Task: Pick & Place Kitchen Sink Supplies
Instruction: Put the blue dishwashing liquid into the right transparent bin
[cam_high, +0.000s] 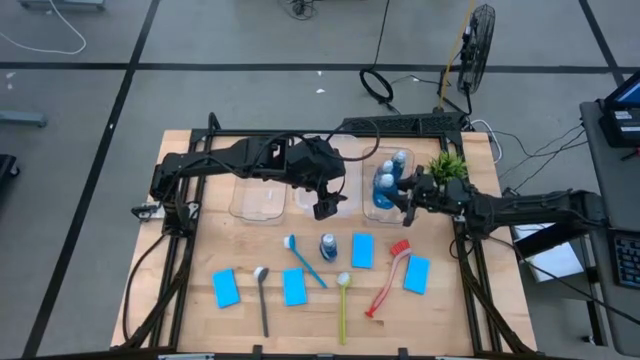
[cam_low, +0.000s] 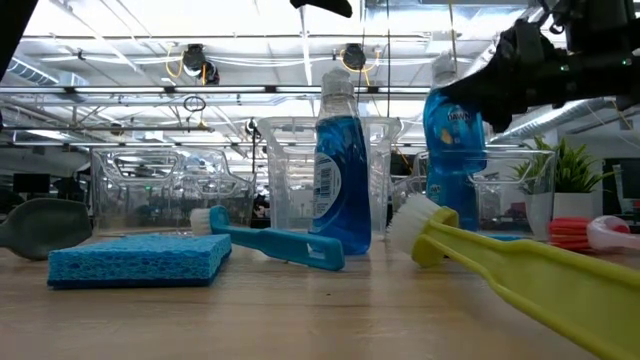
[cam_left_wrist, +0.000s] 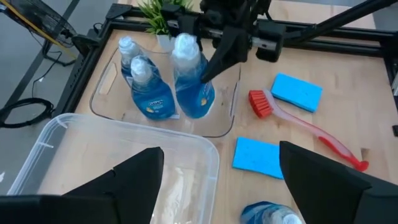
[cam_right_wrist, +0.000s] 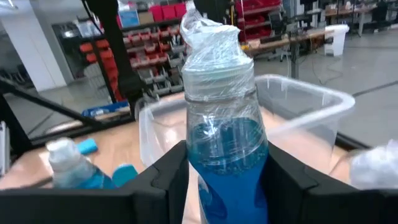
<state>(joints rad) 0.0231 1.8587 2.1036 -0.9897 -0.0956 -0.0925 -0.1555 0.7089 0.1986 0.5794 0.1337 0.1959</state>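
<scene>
Clear glossy plastic tub (cam_left_wrist: 124, 134), matt wooden table (cam_high: 190, 300)

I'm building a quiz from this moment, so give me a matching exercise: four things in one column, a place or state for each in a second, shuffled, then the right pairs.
Things:
1. right pincer
2. left pincer
3. lone bottle
4. red brush

Places or states:
A. lying flat between two blue sponges
B. open above a clear tub
C. standing upright on the bare table
D. shut on a blue bottle at the tub holding two others

Pairs: 1-D, 2-B, 3-C, 4-A
</scene>
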